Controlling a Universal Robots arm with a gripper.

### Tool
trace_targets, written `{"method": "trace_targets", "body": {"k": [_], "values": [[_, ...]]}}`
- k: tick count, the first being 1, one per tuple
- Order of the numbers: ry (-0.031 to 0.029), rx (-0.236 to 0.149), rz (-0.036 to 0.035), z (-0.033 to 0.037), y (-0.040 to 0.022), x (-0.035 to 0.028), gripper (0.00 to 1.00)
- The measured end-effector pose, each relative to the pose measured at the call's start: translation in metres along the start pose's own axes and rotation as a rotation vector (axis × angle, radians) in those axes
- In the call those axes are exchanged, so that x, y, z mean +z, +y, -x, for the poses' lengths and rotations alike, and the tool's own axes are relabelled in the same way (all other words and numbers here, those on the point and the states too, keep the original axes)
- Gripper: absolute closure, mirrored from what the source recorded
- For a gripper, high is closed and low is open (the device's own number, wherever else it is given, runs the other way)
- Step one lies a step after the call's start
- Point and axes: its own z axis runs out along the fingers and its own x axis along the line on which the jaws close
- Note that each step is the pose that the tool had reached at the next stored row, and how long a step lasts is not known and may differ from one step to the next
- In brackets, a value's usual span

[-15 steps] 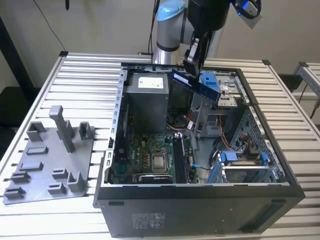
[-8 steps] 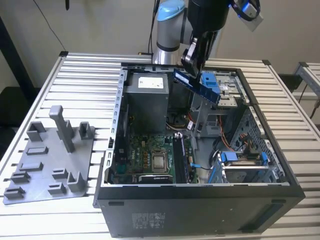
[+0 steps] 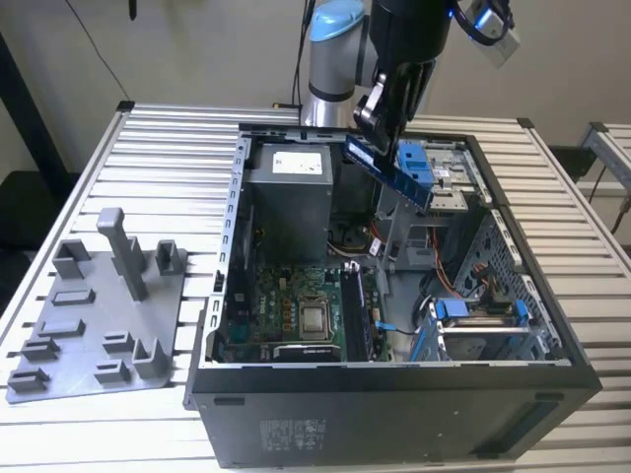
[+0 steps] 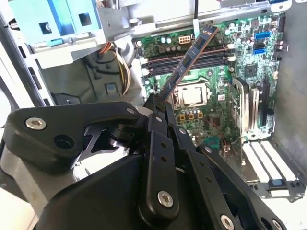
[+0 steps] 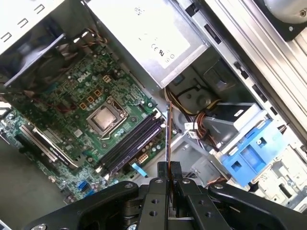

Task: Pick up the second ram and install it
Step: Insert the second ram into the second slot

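Note:
My gripper (image 3: 367, 126) hangs above the open computer case (image 3: 394, 394), shut on the middle part of the second ram (image 3: 394, 175), a thin dark stick. In the exterior view the stick slants down toward that view's right, over the blue drive bay. The second wrist view has the ram (image 4: 187, 62) reaching out from my gripper (image 4: 158, 103) over the motherboard's long memory slots (image 4: 158, 64). Seen edge-on in the first wrist view, the ram (image 5: 168, 134) rises from my gripper (image 5: 169, 167), apart from the slots (image 5: 132, 141) on the board below.
A grey fixture plate (image 3: 99, 315) with upright blocks lies on the slatted table at the exterior view's left. Inside the case are a power supply (image 3: 291, 197), a processor socket (image 3: 315, 317), cable bundles (image 5: 192, 120) and blue drive brackets (image 3: 414, 163).

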Motion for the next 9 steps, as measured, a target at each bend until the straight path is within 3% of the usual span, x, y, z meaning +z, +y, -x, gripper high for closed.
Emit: {"method": "trace_targets", "body": {"k": [4, 9], "values": [[0.0008, 0.056, -0.0037, -0.0001, 0.0, 0.0009, 0.86], [0.0072, 0.119, -0.0029, -0.0002, 0.0, 0.0016, 0.86]]}}
